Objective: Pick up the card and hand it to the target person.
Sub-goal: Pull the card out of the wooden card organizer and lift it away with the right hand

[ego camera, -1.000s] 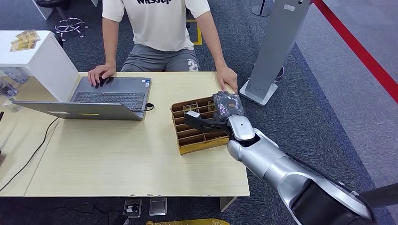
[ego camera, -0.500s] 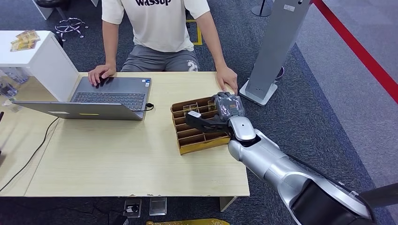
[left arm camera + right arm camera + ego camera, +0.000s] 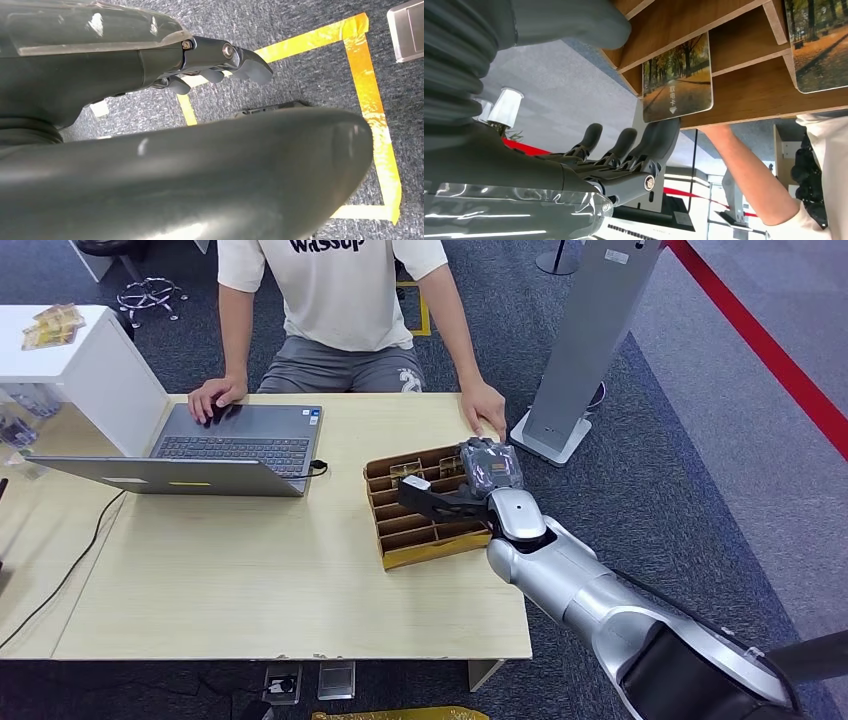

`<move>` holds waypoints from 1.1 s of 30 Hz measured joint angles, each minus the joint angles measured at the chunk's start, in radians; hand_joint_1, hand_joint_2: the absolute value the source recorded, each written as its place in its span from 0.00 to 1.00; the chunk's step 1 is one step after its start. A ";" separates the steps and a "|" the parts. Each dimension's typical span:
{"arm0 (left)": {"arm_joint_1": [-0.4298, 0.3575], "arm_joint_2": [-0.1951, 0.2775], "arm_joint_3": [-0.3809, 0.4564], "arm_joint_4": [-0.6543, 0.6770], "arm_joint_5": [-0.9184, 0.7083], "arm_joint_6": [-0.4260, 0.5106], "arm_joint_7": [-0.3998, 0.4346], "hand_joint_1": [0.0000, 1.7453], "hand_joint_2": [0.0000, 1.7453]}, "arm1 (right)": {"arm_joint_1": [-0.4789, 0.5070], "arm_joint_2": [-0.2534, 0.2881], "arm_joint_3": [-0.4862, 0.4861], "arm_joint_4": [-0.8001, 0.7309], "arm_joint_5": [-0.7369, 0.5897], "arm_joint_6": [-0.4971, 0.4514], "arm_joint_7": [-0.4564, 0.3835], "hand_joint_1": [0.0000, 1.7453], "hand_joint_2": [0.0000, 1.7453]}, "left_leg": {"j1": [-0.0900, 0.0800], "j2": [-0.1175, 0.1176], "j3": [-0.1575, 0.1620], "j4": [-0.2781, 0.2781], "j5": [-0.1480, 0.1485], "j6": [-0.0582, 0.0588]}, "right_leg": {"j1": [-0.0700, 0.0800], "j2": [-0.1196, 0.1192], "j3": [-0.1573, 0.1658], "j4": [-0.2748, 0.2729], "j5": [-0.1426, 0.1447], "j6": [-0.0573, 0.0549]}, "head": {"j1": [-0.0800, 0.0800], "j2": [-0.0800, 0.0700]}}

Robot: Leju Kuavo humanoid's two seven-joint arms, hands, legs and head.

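We see the right hand (image 3: 470, 480) over the slotted wooden box (image 3: 395, 540), fingers (image 3: 659, 142) spread and touching the edge of a card (image 3: 678, 77) standing in a slot (not gripped yet). A second card (image 3: 819, 45) stands in a neighbouring slot. The left hand (image 3: 220, 65) hangs with fingers loosely curled, holding nothing. The person (image 3: 335, 300) sits across the table (image 3: 250, 580).

Autumn-tree card (image 3: 678, 80) upright in a wooden slot, seemingly against a fingertip.
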 joint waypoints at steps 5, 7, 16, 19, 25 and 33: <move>0.000 0.000 0.000 0.000 0.000 0.000 0.000 0.00 0.00 | 0.000 -0.001 0.000 0.000 0.001 0.000 -0.001 0.70 1.00 | 0.000 0.000 0.000 0.000 0.000 0.000 | 0.000 0.000 0.000 0.000 0.000 0.000 | 0.000 0.000; 0.000 0.000 0.000 0.000 0.000 0.000 0.000 0.00 0.00 | 0.000 -0.001 0.000 0.001 0.001 0.000 -0.002 0.75 1.00 | 0.000 0.000 0.000 0.000 0.000 0.000 | 0.000 0.000 0.000 0.000 0.000 0.000 | 0.000 0.000; 0.000 0.000 0.000 0.000 0.000 0.001 0.000 0.00 0.00 | -0.007 -0.001 0.000 0.004 0.003 0.000 -0.002 0.83 1.00 | 0.000 0.000 0.000 0.000 0.000 0.000 | 0.000 0.000 0.000 0.000 0.000 0.000 | 0.000 0.000; 0.000 0.000 0.000 0.000 0.000 0.002 0.000 0.00 0.00 | -0.008 -0.001 0.000 0.005 0.003 0.000 -0.002 0.85 1.00 | 0.000 0.000 0.000 0.000 0.000 0.000 | 0.000 0.000 0.000 0.000 0.000 0.000 | 0.000 0.000; 0.000 0.000 0.000 0.000 0.000 0.002 -0.004 0.00 1.00 | -0.008 -0.001 0.000 0.005 0.003 0.001 -0.002 0.90 1.00 | 0.000 0.000 0.000 0.000 0.000 0.000 | 0.000 0.000 0.000 0.000 0.000 0.000 | 0.000 0.000; 0.002 0.000 -0.005 0.000 -0.009 0.001 -0.017 0.00 1.00 | -0.010 0.000 0.000 0.008 -0.008 0.000 -0.009 0.91 1.00 | 0.000 0.000 0.000 0.000 0.000 0.000 | 0.000 0.000 0.000 0.000 0.000 0.000 | 0.000 0.000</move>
